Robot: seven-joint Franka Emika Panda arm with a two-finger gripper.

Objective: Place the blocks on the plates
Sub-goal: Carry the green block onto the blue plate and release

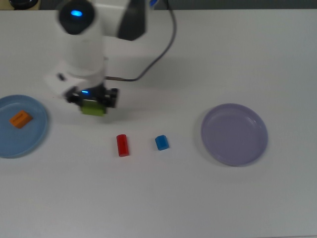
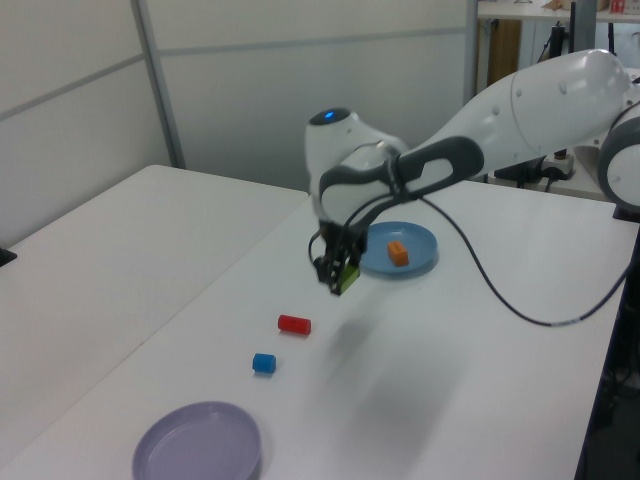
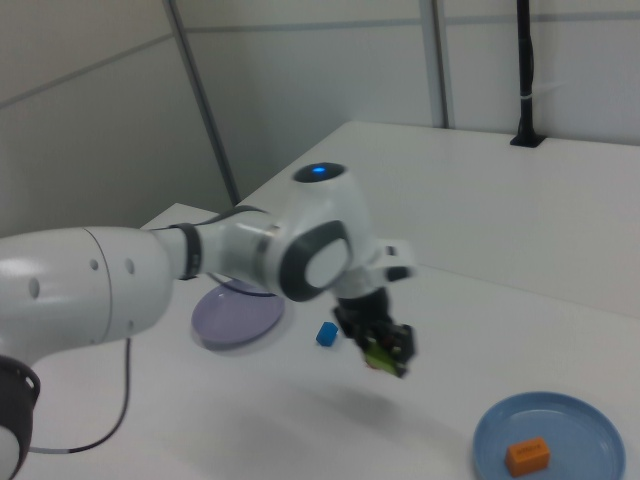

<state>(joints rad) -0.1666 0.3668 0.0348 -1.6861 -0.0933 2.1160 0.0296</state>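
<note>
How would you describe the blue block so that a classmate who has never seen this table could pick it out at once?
Start at the lavender plate on the top view's right, then look to its left across the bare white table. Two small blocks lie there side by side: the blue block is the one nearer the plate. It is shorter and squarer than the red block beside it.

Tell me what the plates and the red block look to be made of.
Blue plate and purple plate: probably matte plastic, going by their even pastel colour, soft sheen and thin raised rims; glazed ceramic can't be ruled out. Red block: solid saturated colour with rounded ends, either painted wood or plastic; the look leaves it open.
</note>
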